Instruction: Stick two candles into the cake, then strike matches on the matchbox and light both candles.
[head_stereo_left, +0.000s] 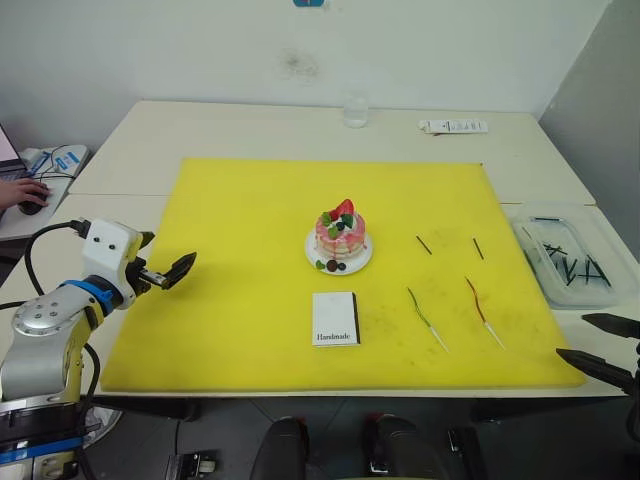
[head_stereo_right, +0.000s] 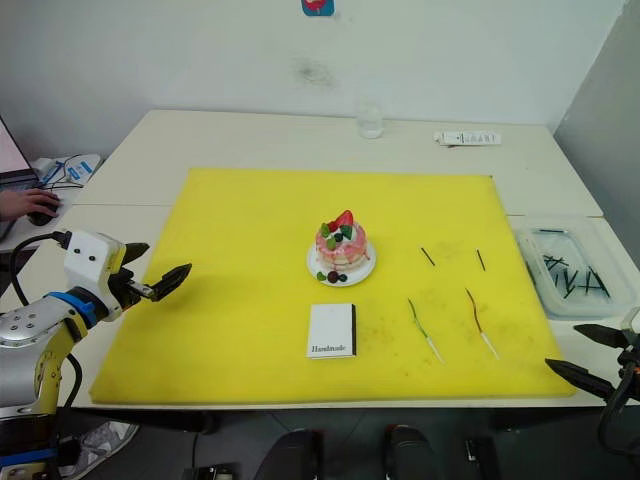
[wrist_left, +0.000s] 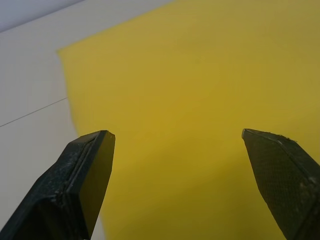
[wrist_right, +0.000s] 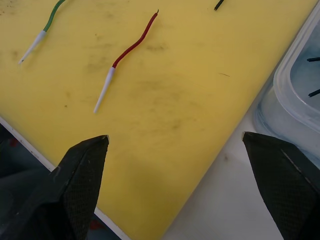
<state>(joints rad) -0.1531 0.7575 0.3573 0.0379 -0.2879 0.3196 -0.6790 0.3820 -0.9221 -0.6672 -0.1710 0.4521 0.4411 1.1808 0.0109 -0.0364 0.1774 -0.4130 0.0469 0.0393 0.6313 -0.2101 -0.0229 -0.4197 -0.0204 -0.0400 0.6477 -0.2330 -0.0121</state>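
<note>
We see the cake (head_stereo_left: 340, 233) on its small white plate (head_stereo_left: 318, 250) near the middle of the yellow mat (head_stereo_left: 240, 210), no candle in it. Just in front of it, toward the robot, lies the matchbox (head_stereo_left: 335, 319), flat, its "Handmade" print facing up. To the right of the matchbox the green candle (head_stereo_left: 426, 319) and the red candle (head_stereo_left: 483, 311) lie side by side and apart, pale ends toward the mat's near edge. Beyond them two matches (head_stereo_left: 424, 245) lie apart on the mat.

Our right gripper (wrist_right: 182, 165) hangs over the mat's near right corner, fingers spread wide and empty, beside a clear tray (head_stereo_left: 570, 222) of dark sticks. Our left gripper (head_stereo_left: 162, 261) hovers at the mat's left edge, spread wide, holding nothing.
</note>
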